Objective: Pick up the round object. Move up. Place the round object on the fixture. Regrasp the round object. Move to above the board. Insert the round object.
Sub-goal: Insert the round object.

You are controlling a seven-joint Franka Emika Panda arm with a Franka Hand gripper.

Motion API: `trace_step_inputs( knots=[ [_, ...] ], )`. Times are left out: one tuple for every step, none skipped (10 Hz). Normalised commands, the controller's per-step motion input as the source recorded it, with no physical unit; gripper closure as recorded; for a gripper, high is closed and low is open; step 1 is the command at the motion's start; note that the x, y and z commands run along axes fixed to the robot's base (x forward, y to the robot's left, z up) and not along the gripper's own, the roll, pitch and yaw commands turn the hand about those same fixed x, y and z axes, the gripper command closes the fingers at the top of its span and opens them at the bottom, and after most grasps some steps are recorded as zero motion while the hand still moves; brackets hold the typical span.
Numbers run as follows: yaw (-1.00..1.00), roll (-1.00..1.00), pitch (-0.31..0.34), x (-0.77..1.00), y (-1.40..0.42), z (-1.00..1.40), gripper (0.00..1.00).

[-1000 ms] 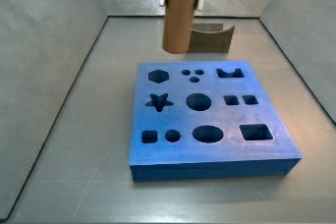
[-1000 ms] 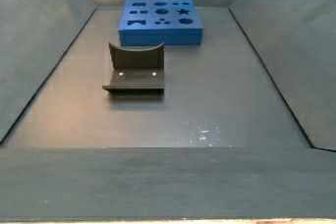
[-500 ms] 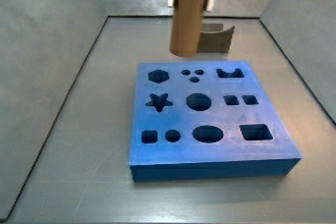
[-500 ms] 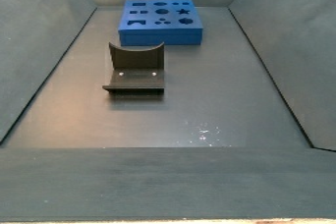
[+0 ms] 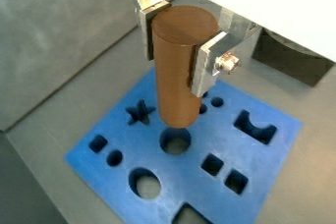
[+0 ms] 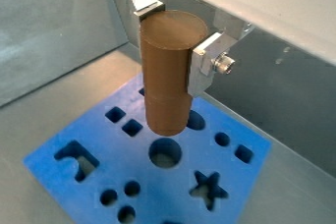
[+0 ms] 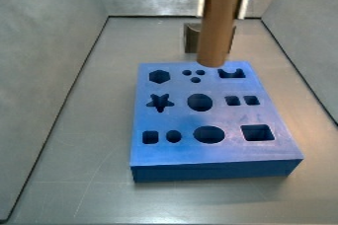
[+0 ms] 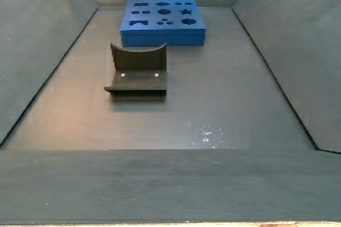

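Peg (image 6: 167, 71) upright, clamped near its top between the hand's (image 5: 182, 43) silver fingers (image 5: 207, 63), hanging over the blue board (image 5: 118, 144) and clear of it. In both wrist views its lower end sits close above the middle round hole (image 6: 164, 152), a touch off to one side by my reading. Fixture (image 8: 138, 72) stands well apart on the floor. To do this well: centre the flat end over that hole, keep the peg plumb, descend slowly, release only once seated.
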Motion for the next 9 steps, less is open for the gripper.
trace_step_inputs(
  knots=[
    [0.00, 0.00, 0.000, 0.05, 0.00, -0.05, 1.00],
    [0.00, 0.00, -0.049, 0.27, 0.08, -0.38, 1.00],
    [0.00, 0.23, -0.486, 0.00, 0.00, -0.70, 1.00],
    [0.00, 0.22, -0.434, -0.05, 0.00, -0.33, 1.00],
    [0.00, 0.00, 0.009, 0.00, 0.00, -0.05, 1.00],
    [0.00, 0.00, 0.054, -0.14, 0.00, -0.37, 1.00],
    [-0.14, 0.00, 0.000, -0.53, -0.15, -0.46, 1.00],
    [0.00, 0.00, 0.000, 0.00, 0.00, -0.03, 1.00],
    [0.00, 0.13, 0.000, 0.00, -0.10, -0.24, 1.00]
  ],
)
